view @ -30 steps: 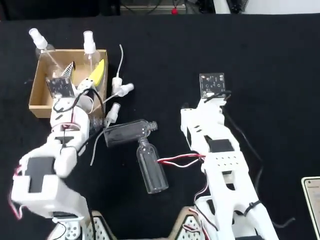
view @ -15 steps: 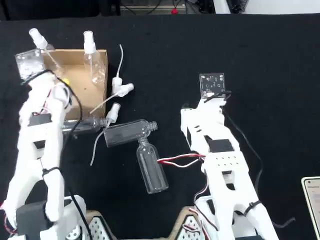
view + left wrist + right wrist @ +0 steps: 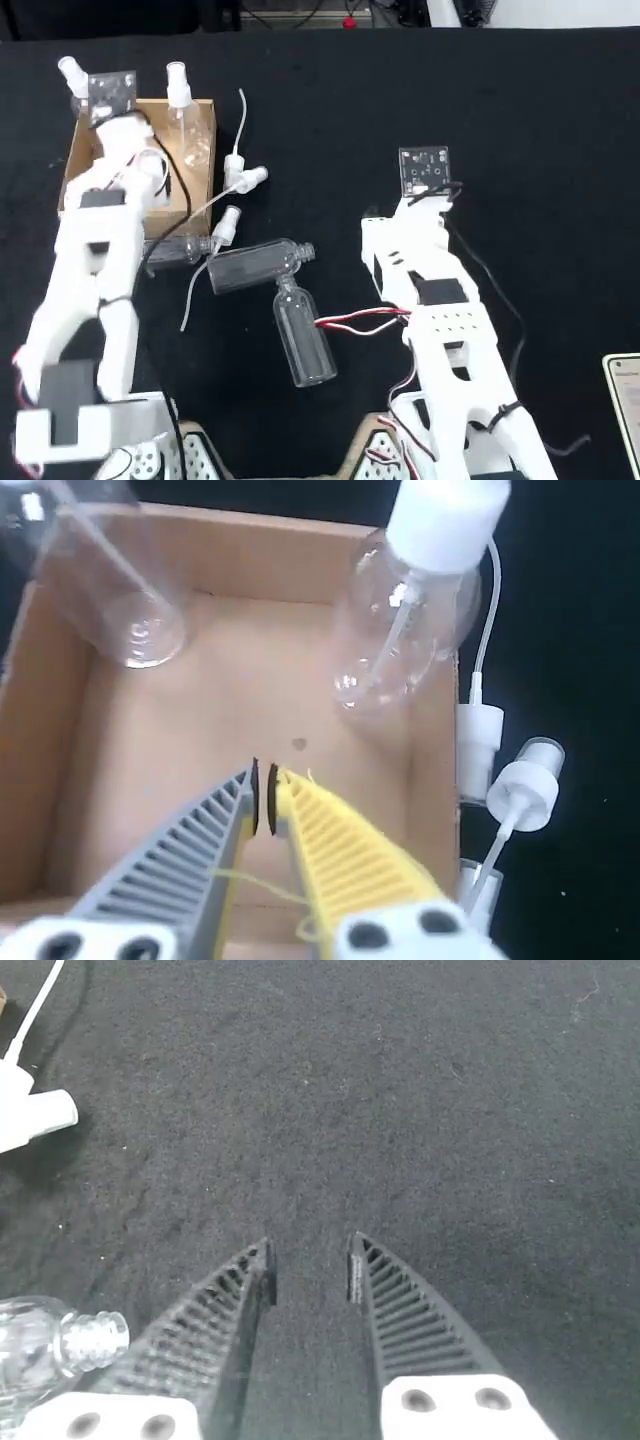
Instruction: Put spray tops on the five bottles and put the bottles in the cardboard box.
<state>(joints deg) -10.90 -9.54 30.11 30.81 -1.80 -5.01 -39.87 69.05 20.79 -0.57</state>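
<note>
**Two bottles boxed, three lying bare on the tabletop**

Logged left end effector (image 3: 265,780) over the floor of the cardboard box (image 3: 130,730), jaws pressed together, nothing between them. Logged right end effector (image 3: 310,1260) above bare tabletop (image 3: 520,100) near the middle, jaws parted, nothing held.

Placed the box at the far-left corner of the tabletop. Counted two capped bottles inside: first capped bottle (image 3: 110,590) leaning in the box's far-left corner, second capped bottle (image 3: 400,630) at its far-right corner.

Counted three more lying flat on the tabletop:
- small bottle (image 3: 175,248) just off the box's near-right corner
- second loose bottle (image 3: 250,265) beside it toward the middle
- third loose bottle (image 3: 305,345) nearer the near edge, neck almost touching the second

Noted three spray tops (image 3: 236,165) (image 3: 252,178) (image 3: 228,222) along the outside of the box's right wall, dip tubes trailing. Could not resolve any seating of the nearest top on the small bottle.

Risks, as judged:
- Clipping a capped bottle on lifting the left arm out. Cause: bottles on both sides of the exit path.
- Rolling or squirting free on pinching. Cause: smooth round bodies lying on their sides.
- Nudging a neighbour while grasping. Cause: second and third nearly in contact.
- Missing a neck or snagging. Cause: long, limp tubes.
- Jamming a jaw against cardboard. Cause: tops tight beside the wall.
</note>
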